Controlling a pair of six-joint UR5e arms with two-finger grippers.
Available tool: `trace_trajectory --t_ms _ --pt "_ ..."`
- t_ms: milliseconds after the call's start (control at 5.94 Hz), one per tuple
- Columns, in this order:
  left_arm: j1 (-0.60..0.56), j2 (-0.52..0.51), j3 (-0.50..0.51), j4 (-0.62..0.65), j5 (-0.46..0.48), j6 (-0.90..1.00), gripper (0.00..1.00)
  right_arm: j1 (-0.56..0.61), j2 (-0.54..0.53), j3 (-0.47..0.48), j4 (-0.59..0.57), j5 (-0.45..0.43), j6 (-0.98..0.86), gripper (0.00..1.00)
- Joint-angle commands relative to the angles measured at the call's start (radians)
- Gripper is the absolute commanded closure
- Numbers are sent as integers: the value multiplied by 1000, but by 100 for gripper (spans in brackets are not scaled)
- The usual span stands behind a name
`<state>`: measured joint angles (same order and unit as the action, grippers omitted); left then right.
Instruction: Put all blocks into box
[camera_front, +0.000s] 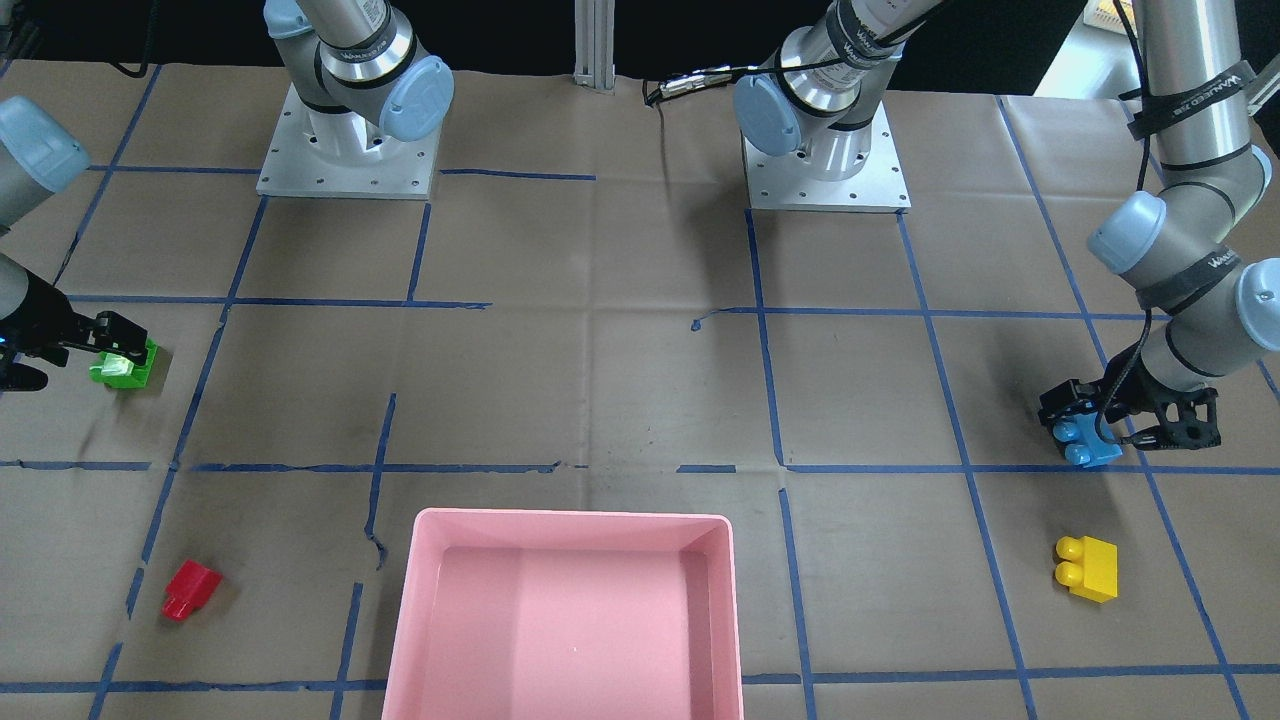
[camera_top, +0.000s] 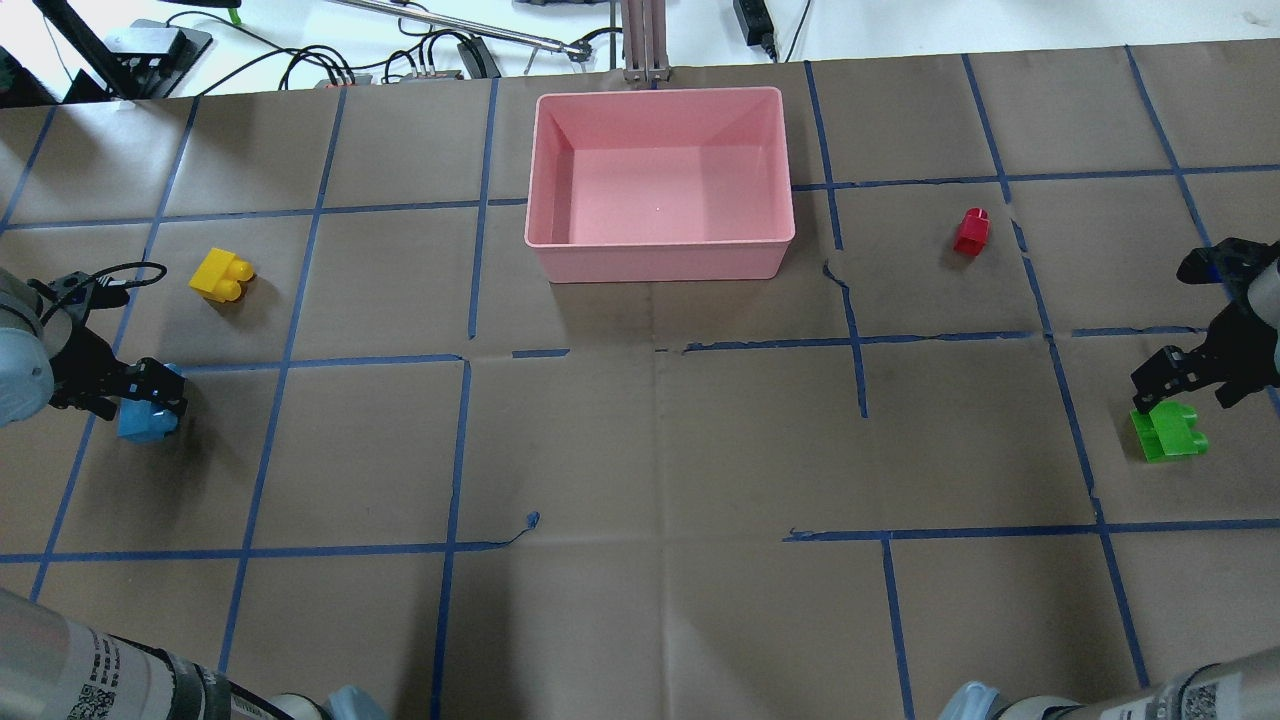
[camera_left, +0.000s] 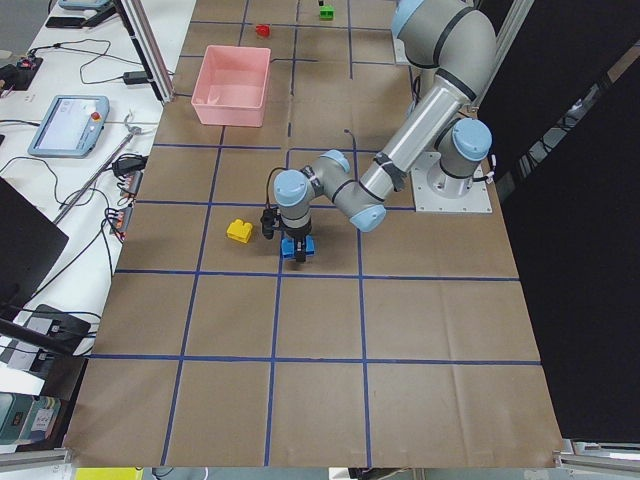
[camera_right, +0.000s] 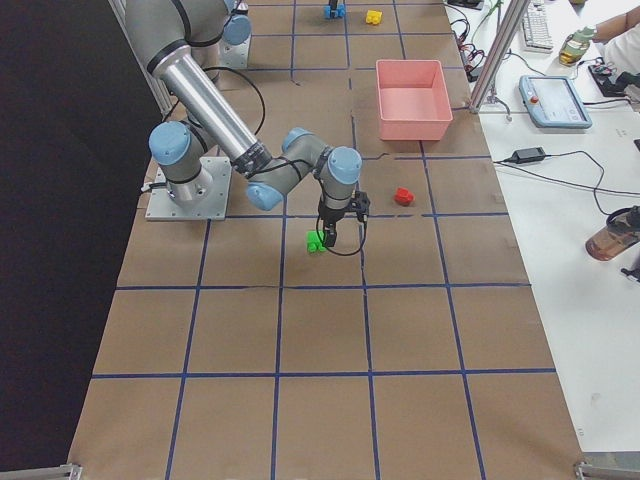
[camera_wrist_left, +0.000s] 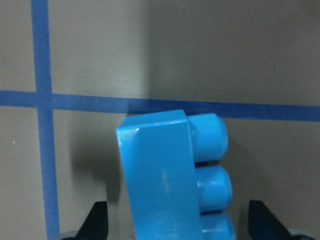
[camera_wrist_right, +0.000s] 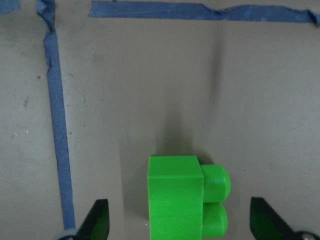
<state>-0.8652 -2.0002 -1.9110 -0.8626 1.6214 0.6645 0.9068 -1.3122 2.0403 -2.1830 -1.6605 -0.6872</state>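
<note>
Got the left gripper (camera_top: 140, 393) down low out by the left edge of the table (camera_top: 650, 450), straddling the blue block (camera_top: 140, 422). Fingers spread in the wrist view, with a sliver of brown paper on each side of the block, so released and not pinching anything. Block tipped on its side, studs pointing sideways, just short of a blue tape line (camera_wrist_left: 150, 105).

Same deal on the other side: right gripper (camera_top: 1185, 375) over by the right edge, fingers wide apart around the green block (camera_top: 1167, 432). Gaps both sides, nothing gripped. Green one also on its side on the paper.

Yellow block (camera_top: 222, 275) near the blue one but apart from it, on the box side. Red block (camera_top: 971, 232) off on its own, between the green block and the pink box (camera_top: 660, 262).

Box parked in the middle against the far edge of the table, long wall facing the robot. All four blocks outside it. Wide stretch of taped brown paper from each gripper across to the box's near wall.
</note>
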Motion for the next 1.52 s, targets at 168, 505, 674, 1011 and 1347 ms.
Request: trace_trajectory --t_ms 168,505,674,1011,1347 --pt "2 -9 1 0 -8 26 76 -20 56 12 -58 -7 -21 0" --pt "-24 42 21 -16 -41 37 100 -20 56 29 -47 -27 -28 0" --pt "-116 99 45 -67 -90 32 100 -20 56 43 -49 -30 -26 0" --pt "-414 95 209 -96 -80 0 100 -20 56 41 -55 -27 -17 12" --pt "-639 -38 498 -260 -83 -219 100 -20 54 38 -57 -27 -17 48"
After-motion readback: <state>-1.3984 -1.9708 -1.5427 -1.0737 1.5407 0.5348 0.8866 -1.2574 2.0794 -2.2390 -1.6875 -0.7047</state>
